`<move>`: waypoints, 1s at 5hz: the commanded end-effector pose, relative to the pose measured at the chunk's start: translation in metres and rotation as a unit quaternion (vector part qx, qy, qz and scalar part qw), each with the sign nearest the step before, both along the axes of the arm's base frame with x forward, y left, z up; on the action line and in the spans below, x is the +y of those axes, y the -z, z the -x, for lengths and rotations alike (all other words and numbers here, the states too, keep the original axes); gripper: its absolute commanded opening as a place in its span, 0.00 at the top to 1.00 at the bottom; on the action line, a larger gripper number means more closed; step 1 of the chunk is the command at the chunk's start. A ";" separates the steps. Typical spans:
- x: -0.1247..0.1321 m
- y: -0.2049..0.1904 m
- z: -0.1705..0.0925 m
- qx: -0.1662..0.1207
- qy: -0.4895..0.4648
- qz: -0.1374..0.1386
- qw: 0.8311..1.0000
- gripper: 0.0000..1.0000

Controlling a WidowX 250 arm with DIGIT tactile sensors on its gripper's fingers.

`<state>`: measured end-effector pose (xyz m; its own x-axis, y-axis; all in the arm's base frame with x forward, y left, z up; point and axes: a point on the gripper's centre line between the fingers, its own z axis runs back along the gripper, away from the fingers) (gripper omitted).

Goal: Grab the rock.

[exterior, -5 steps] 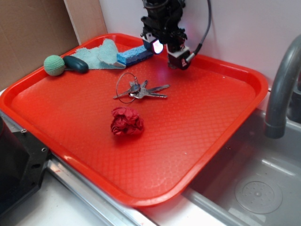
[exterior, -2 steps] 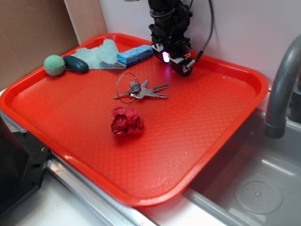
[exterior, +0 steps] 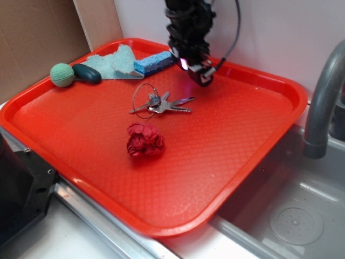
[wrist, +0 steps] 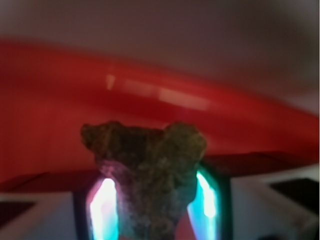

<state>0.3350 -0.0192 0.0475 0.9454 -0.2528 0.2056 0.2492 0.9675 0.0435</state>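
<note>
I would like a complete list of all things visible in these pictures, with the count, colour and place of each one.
tray: one, red, on the counter beside the sink
rock: one, brown-grey, between the gripper fingers in the wrist view
ball: one, green, far left corner of the tray
oval object: one, dark teal, touching the ball
cloth: one, light teal, back of the tray
sponge: one, blue, back of the tray beside the cloth
keys: one bunch on a ring, silver, tray middle
paper wad: one, dark red, in front of the keys
faucet: one, grey, right edge
sink: one, grey metal, lower right
gripper: one, black, above the tray's back edge, shut on the rock
</note>
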 end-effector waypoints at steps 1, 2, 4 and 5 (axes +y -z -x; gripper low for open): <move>0.024 -0.129 0.086 -0.005 -0.071 0.019 0.997 1.00; 0.034 -0.156 0.131 0.035 -0.106 0.053 0.992 1.00; 0.042 -0.186 0.198 0.156 -0.204 0.042 0.966 1.00; 0.046 -0.182 0.199 0.185 -0.208 0.054 0.959 1.00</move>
